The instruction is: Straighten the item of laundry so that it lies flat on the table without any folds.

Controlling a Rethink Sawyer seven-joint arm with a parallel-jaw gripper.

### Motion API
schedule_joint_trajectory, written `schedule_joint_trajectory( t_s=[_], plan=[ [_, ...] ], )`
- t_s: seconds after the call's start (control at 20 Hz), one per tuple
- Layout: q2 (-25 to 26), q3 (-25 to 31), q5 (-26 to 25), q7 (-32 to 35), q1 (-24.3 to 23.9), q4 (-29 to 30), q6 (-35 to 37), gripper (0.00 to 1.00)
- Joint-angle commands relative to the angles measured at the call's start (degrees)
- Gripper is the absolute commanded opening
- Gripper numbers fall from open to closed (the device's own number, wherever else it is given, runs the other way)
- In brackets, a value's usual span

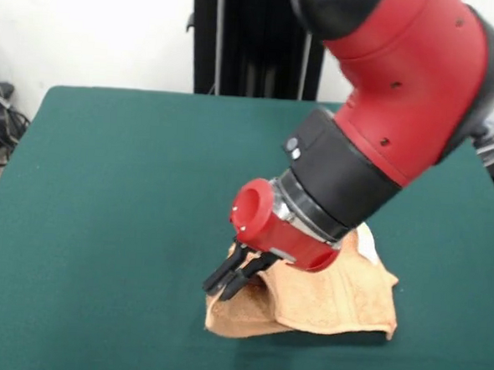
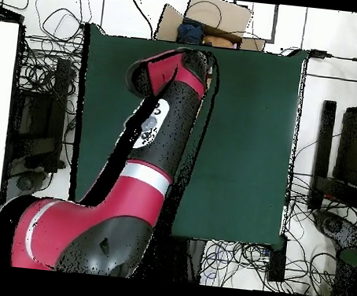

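the towel (image 1: 324, 299) lies on the green table (image 1: 112, 193) in the lower right of the front view, still rumpled: a raised ridge runs across its middle and its lower left corner is humped up off the cloth, so it is not yet flat. a scrap of white, probably a tag, shows at its upper right edge. it looks like soft terry, light and limp, likely to sag and fold under its own weight when lifted and to drag a little on the felt-like tabletop. a corner or a border edge seems the sensible place to grip, so that pulling outward spreads the folds instead of bunching them.

the gripper (image 1: 224, 286) is right at that humped lower left corner, its dark fingers (image 1: 240, 273) close together and touching or nipping the cloth; whether they really pinch it i cannot tell. the red and black arm (image 1: 385, 118) comes down from the upper right of the frame, wrist tilted so the gripper points down and left.

in the overhead view the arm (image 2: 155, 136) covers the towel and gripper almost entirely.
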Motion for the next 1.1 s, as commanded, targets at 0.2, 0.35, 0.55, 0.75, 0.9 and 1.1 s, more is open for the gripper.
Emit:
schedule_joint_trajectory(
  t_s=[0.2, 0.35, 0.55, 0.75, 0.9, 1.1],
  plan=[
    [-1.33, 14.07, -0.85, 0.18, -2.86, 14.61, -12.64, 0.00],
    [0.09, 13.85, 0.01, 2.13, -2.22, 12.68, -11.59, 0.00],
    [-0.17, 13.34, -0.34, 2.13, -1.90, 12.66, -10.68, 0.00],
    [-0.97, 12.76, -1.09, 1.07, -1.81, 13.06, -9.26, 0.00],
    [-1.97, 12.73, -1.54, -0.10, -2.08, 13.99, -8.96, 0.00],
    [-4.37, 15.46, -1.37, -2.57, -4.12, 16.87, -10.70, 0.00]
  ],
)
